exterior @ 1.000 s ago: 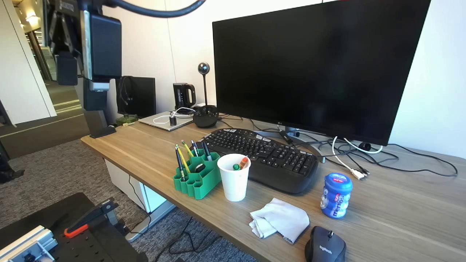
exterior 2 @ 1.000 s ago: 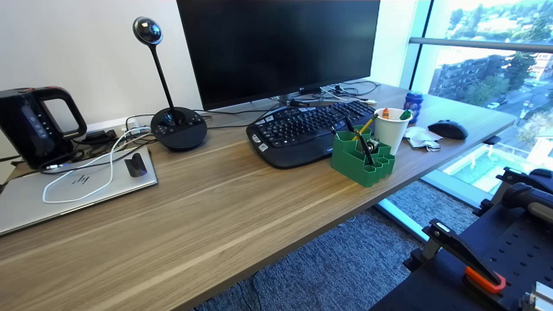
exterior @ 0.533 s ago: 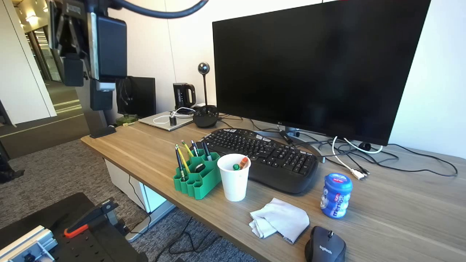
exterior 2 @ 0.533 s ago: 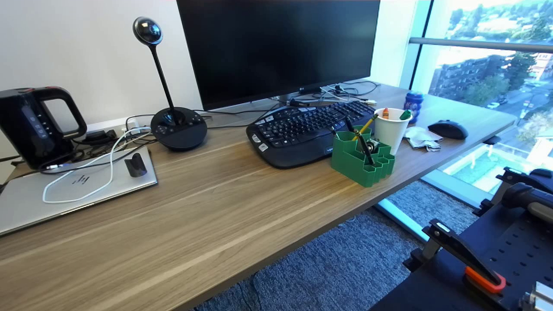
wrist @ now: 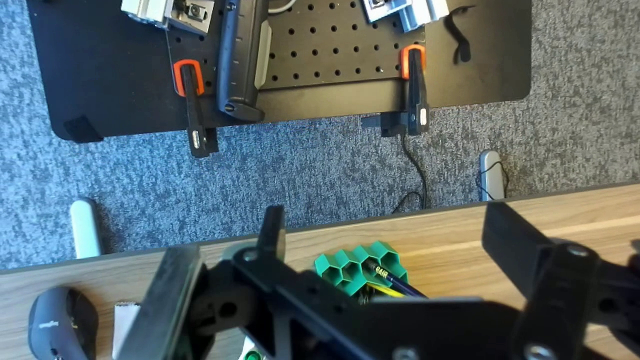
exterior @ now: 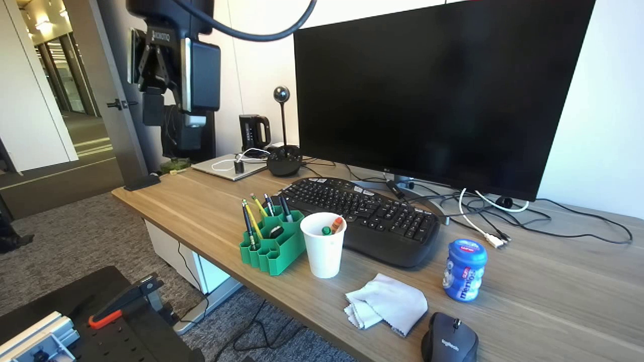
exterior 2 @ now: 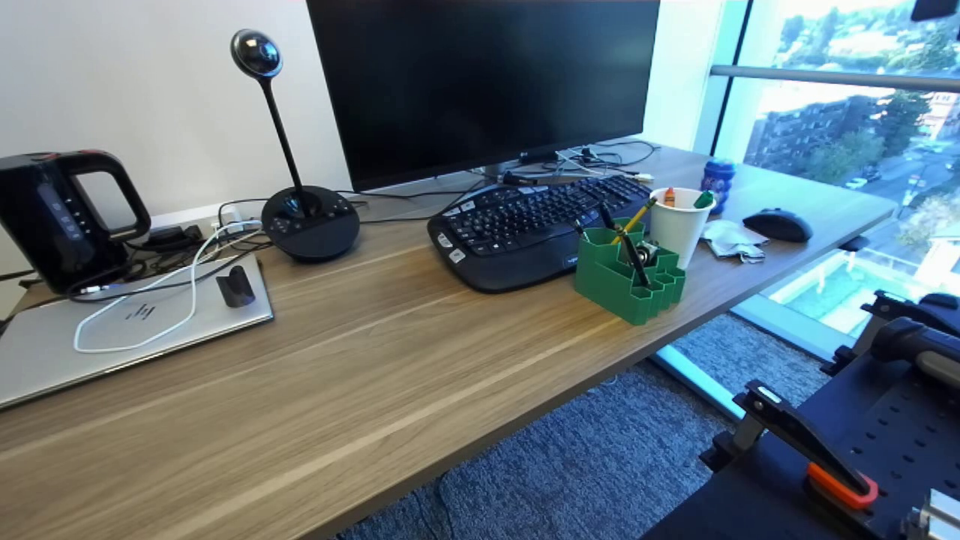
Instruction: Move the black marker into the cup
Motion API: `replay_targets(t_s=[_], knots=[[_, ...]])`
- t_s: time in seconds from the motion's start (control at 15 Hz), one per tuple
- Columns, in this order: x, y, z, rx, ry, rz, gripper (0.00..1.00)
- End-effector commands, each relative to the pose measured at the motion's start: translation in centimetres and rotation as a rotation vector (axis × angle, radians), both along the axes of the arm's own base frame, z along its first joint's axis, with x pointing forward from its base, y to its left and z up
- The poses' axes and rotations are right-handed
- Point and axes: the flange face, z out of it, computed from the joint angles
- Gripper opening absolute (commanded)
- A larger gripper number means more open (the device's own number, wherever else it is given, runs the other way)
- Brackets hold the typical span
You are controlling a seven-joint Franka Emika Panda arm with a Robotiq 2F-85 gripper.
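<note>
My pincer [wrist: 386, 226] hangs above the desk [exterior: 216, 201], jaws wide apart; the white cup [exterior: 322, 256] stands upright just beside the green organizer [exterior: 289, 253], where dark pens [exterior: 286, 210] lean; which is the black marker I cannot tell.

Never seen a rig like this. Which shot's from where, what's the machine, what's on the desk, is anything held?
The black machine part hanging in at the top of an exterior view is a robot gripper. Two views come from outside cameras watching the desk from different places; the third, from a camera on the wrist, looks down past the gripper's fingers. Those stand apart, holding nothing.

The desk carries, among other things, a monitor, keyboard, cloth, mouse and gum jar. A green pen holder bears dark pens and pencils; beside it stands a white paper cup with something green and something orange inside. The black marker meant for that cup is probably one of the dark pens.
</note>
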Motion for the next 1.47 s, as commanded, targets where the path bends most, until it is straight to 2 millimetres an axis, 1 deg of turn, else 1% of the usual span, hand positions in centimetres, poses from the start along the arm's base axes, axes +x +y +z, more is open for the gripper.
replay_targets(t_s=[0.0, 0.13, 0.27, 0.33, 1.27, 1.4], knots=[[2.7, 0.8, -0.4, 0.009, 0.02, -0.003, 1.0], [3.0, 0.6, -0.6, 0.005, 0.019, 0.008, 1.0], [2.5, 0.3, -0.2, 0.026, 0.022, 0.019, 1.0], [2.5, 0.5, -1.1, -0.008, 0.028, 0.014, 1.0], [2.5, 0.4, -0.9, -0.006, 0.025, 0.017, 1.0], [2.7, 0.7, -1.3, -0.023, 0.032, 0.027, 1.0]])
